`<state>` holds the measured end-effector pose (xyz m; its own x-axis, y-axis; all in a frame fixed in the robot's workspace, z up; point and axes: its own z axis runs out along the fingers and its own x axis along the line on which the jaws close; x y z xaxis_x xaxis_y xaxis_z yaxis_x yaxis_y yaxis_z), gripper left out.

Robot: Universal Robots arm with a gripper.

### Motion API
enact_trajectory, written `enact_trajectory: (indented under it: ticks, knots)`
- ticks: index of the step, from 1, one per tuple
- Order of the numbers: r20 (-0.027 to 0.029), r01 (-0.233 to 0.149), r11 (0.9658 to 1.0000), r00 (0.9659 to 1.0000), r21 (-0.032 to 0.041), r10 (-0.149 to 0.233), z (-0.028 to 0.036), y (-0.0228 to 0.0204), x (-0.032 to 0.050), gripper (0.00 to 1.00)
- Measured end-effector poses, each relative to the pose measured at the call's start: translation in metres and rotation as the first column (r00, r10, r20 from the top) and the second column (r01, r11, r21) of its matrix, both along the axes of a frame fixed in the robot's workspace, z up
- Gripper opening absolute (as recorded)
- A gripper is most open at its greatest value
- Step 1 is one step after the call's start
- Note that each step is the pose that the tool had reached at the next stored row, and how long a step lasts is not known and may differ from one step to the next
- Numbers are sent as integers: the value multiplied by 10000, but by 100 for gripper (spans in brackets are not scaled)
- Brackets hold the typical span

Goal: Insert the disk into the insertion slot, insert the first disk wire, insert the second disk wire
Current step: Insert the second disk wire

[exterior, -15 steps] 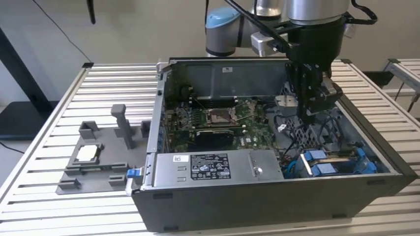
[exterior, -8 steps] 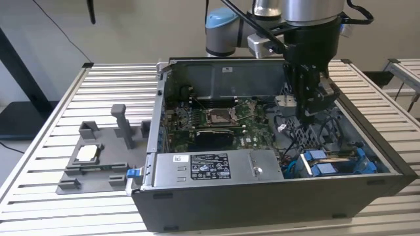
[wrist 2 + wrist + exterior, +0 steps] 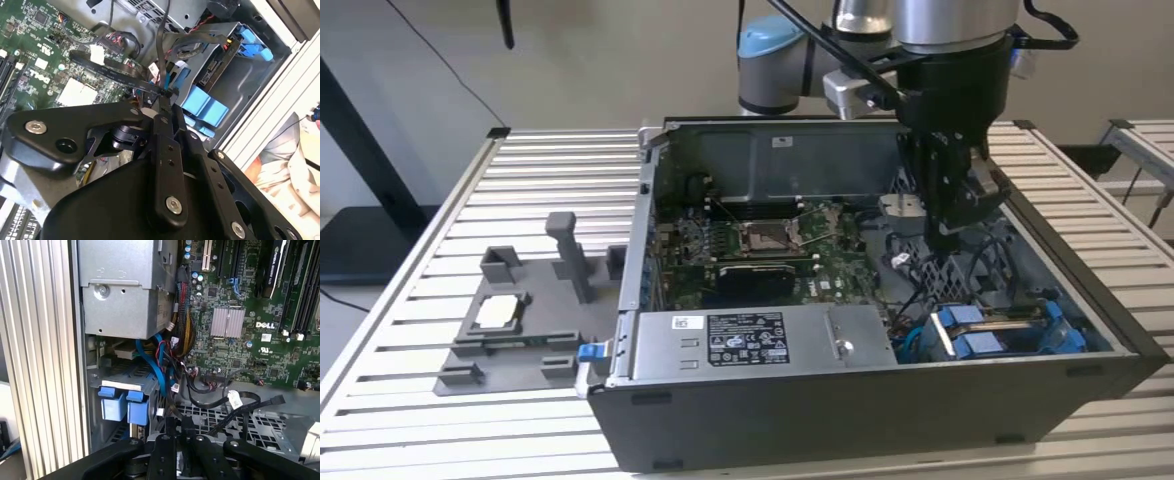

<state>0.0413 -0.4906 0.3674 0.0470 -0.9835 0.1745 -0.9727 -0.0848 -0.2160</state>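
Note:
My gripper (image 3: 953, 232) reaches down inside the open dark computer case (image 3: 854, 410), near its right half in the exterior view. In the second wrist view its black fingers (image 3: 161, 130) are pinched together on a thin black wire (image 3: 161, 40) that runs up toward the grey insertion slot (image 3: 227, 92). The slot (image 3: 994, 322) lies at the case's front right corner in the exterior view. Blue carrier tabs (image 3: 204, 109) show at its mouth, and the edge of the disk (image 3: 219, 61) sits inside it. In the first wrist view the blue tabs (image 3: 122, 405) lie close beside my gripper (image 3: 179, 426).
A silver power-supply box (image 3: 747, 340) fills the case's front at the exterior view's left. The green motherboard (image 3: 754, 245) lies behind it. Loose black, blue and red cables (image 3: 170, 355) crowd the gap by the slot. A grey fixture (image 3: 520, 320) stands on the slatted table (image 3: 427, 300).

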Motion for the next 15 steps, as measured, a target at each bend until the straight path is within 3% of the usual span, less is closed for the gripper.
enact_trajectory:
  ticks: [11, 13, 15]
  knots:
    - [4, 0, 10000, 10000, -54, 0, -2, -3, 2, 16]
    - [-28, 1, 10000, 10000, -52, -1, -2, -29, 16, 16]
    - [-99, 0, 10000, 10000, -45, 0, -3, -65, 38, 16]
